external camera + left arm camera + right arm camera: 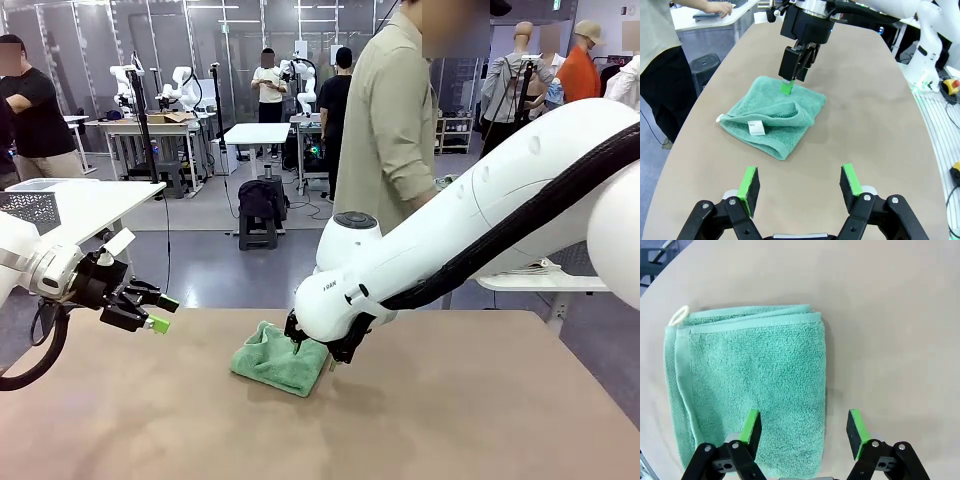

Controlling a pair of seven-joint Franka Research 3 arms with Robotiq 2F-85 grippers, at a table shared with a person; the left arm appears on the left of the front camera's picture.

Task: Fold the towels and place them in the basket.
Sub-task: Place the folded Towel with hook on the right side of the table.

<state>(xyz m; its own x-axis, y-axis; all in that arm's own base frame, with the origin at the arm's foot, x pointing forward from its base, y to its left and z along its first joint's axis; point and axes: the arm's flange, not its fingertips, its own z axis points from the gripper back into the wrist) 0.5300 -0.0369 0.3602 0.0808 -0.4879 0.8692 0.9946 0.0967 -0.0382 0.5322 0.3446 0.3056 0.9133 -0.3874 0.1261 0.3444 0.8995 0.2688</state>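
The mint green towel (278,362) lies folded square on the worktop (450,420), so its folding looks done; the right pincer (803,420) hangs wide over one edge, the left pincer (799,172) wide and empty nearby, the move into the basket not yet made

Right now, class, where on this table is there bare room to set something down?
Free: the table from the mint green towel to the right edge, and the near strip before the towel. Crowded: the towel, where the right gripper straddles one edge, fingers open, and the left edge, where the left gripper hangs.
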